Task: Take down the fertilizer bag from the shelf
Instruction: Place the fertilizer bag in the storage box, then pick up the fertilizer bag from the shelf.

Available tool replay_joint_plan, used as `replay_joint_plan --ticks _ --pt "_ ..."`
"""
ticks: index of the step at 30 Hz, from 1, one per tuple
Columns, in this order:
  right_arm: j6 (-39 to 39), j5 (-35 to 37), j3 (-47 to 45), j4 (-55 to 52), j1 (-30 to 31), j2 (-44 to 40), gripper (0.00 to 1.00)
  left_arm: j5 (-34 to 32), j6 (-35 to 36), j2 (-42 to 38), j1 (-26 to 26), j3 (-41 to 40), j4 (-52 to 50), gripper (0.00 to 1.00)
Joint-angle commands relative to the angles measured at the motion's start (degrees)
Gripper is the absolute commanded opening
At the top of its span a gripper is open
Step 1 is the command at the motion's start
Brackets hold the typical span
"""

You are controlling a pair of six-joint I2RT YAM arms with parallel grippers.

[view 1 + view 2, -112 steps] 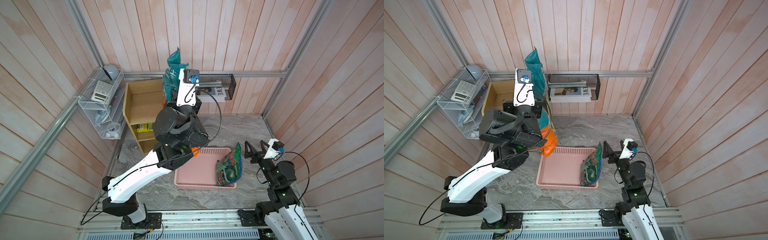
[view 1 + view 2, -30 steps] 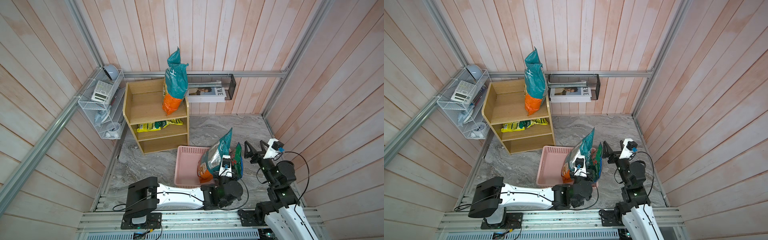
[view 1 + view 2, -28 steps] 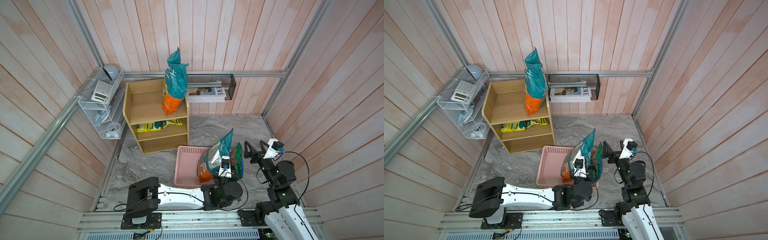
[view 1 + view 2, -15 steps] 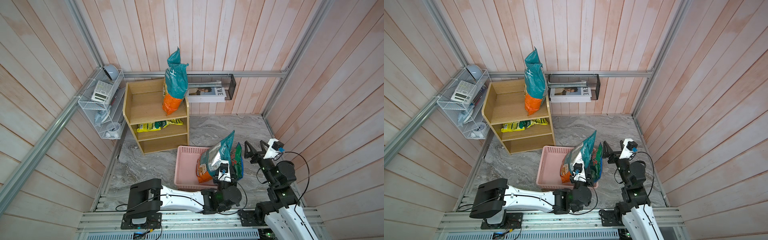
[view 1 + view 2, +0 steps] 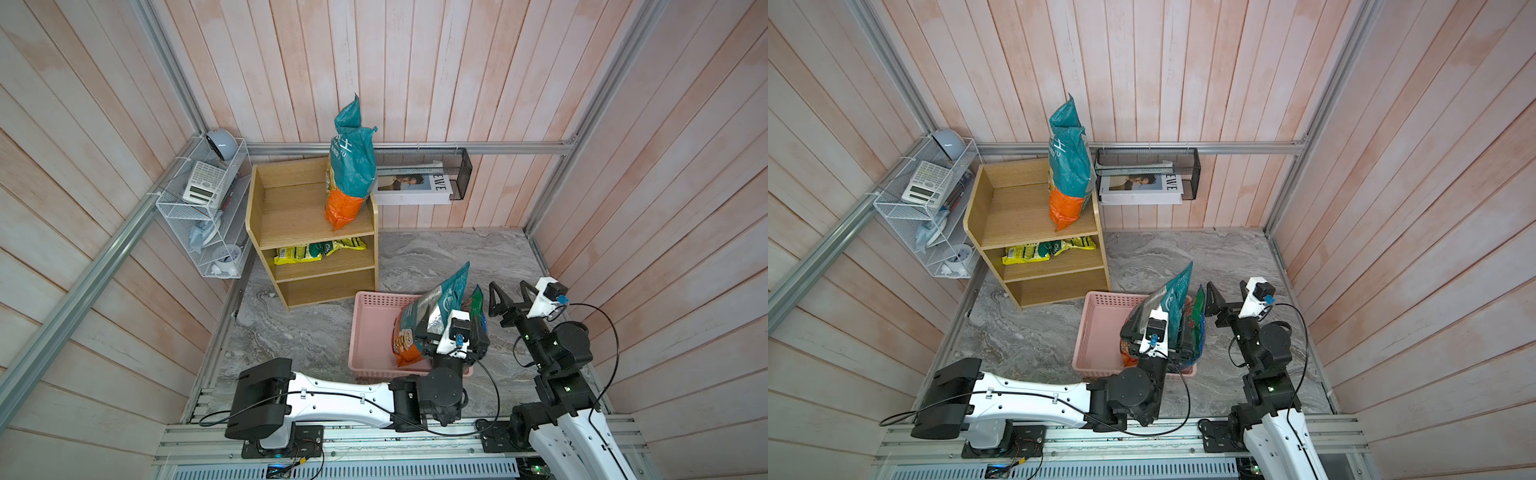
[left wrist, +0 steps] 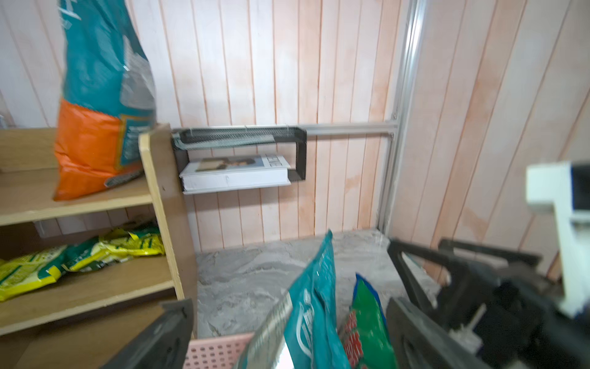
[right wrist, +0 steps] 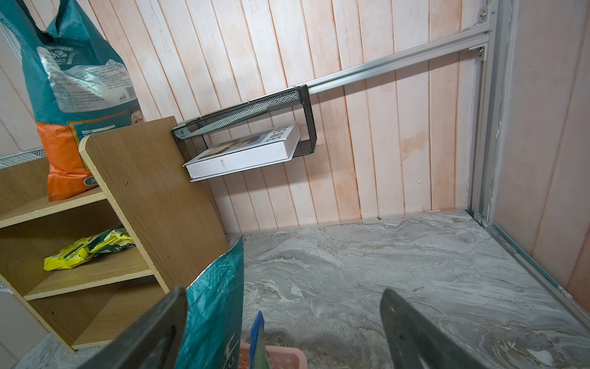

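Left wrist view is showing the left gripper [image 6: 289, 322] standing wide open, its two dark fingers [image 6: 172, 332] spreading well apart on either side of the fertilizer bag [image 6: 314, 306]. The teal bag is rising upright between them, and neither finger is visibly pressing on it; a green packet [image 6: 367, 316] is leaning just beside it. In both top views the bag [image 5: 432, 316] is sitting inside the pink basket [image 5: 365, 332] on the marble floor, well apart from the shelf [image 5: 291, 212]. The left arm is lying low, stretching from its base along the front rail, with the wrist bending up at the basket's front edge. A second teal-and-orange bag [image 5: 351, 166] is standing on the shelf's top board.

The right gripper [image 5: 511, 293] is hovering just beside the basket with its jaws spread, gripping nothing, while its arm is rising folded from its base.
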Motion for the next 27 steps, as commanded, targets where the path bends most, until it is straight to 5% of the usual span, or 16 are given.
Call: replay_joint_plan --ticks 1,6,10,12,16,27 --pt "0.43 -0.74 -0.41 0.82 0.10 -0.43 0.98 -2.43 28.86 -1.18 2.95 4.38 17.12 1.00" --pt "0.45 -0.67 -0.58 0.84 0.11 -0.62 0.98 -1.62 17.02 -6.31 12.02 9.46 -8.44 1.00" --pt "0.30 -0.51 -0.59 0.86 0.11 -0.62 0.98 8.77 -14.66 -14.99 21.80 15.89 -49.15 1.00" --pt "0.40 -0.72 -0.67 0.95 0.09 -0.62 0.98 14.95 -24.00 -18.28 27.43 17.50 -58.18 1.00" --pt "0.30 -0.57 -0.67 0.86 0.10 -0.87 0.98 15.09 -15.85 -19.24 29.32 20.06 -57.57 1.00" --pt "0.21 -0.47 -0.67 0.68 0.18 -1.01 0.98 26.80 -19.03 -5.49 38.37 48.56 -84.39 1.00"
